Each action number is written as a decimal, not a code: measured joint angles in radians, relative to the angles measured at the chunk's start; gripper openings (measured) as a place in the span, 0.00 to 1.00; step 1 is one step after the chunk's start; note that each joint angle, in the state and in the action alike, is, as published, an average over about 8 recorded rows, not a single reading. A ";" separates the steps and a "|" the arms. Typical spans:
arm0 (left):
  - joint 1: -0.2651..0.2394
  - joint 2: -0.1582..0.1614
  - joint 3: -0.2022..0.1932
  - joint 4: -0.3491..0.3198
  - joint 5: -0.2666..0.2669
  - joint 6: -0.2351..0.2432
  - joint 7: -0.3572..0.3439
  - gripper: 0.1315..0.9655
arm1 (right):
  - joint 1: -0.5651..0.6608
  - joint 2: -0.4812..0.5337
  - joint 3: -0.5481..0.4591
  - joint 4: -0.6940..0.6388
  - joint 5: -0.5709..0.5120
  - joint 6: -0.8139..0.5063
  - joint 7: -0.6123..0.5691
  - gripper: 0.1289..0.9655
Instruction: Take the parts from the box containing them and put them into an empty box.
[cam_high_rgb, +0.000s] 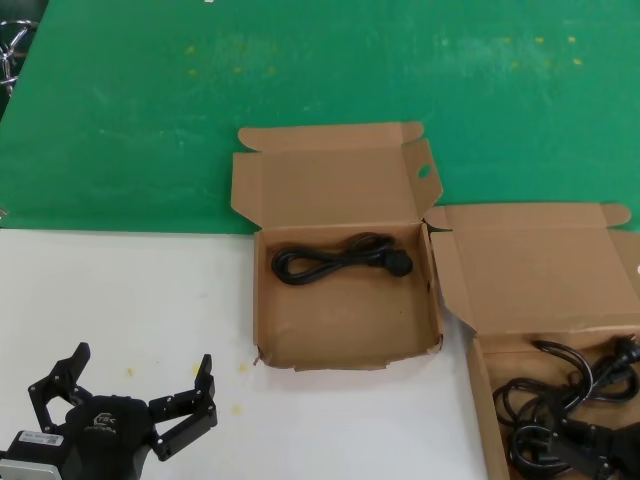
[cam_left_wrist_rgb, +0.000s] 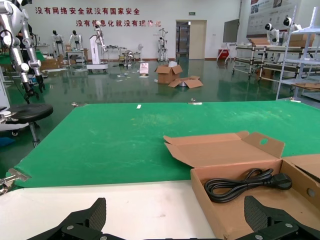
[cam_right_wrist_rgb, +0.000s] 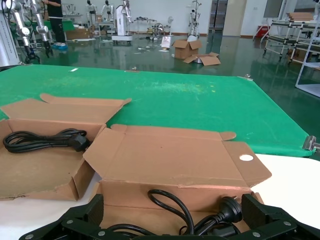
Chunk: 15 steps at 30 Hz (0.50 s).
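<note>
A shallow brown box (cam_high_rgb: 340, 325) stands mid-table, its lid tab pierced by an oval hole (cam_high_rgb: 424, 170). One looped black power cord (cam_high_rgb: 330, 262) lies at its far side; both also show in the left wrist view, the box (cam_left_wrist_rgb: 215, 210) and the cord (cam_left_wrist_rgb: 240, 182). A second brown box (cam_high_rgb: 540, 270) at the right holds several tangled black cords (cam_high_rgb: 560, 410). My left gripper (cam_high_rgb: 140, 375) is open and empty over the white table, left of the middle box. My right gripper (cam_right_wrist_rgb: 175, 220) is open just above the cords (cam_right_wrist_rgb: 180, 210) in the right box.
A green mat (cam_high_rgb: 300, 70) covers the far half of the table and white surface (cam_high_rgb: 120, 290) the near left. The two boxes sit close together, lids folded back. Beyond the table is a workshop floor with cartons (cam_left_wrist_rgb: 172, 75) and a stool (cam_left_wrist_rgb: 27, 112).
</note>
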 joint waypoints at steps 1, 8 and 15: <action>0.000 0.000 0.000 0.000 0.000 0.000 0.000 1.00 | 0.000 0.000 0.000 0.000 0.000 0.000 0.000 1.00; 0.000 0.000 0.000 0.000 0.000 0.000 0.000 1.00 | 0.000 0.000 0.000 0.000 0.000 0.000 0.000 1.00; 0.000 0.000 0.000 0.000 0.000 0.000 0.000 1.00 | 0.000 0.000 0.000 0.000 0.000 0.000 0.000 1.00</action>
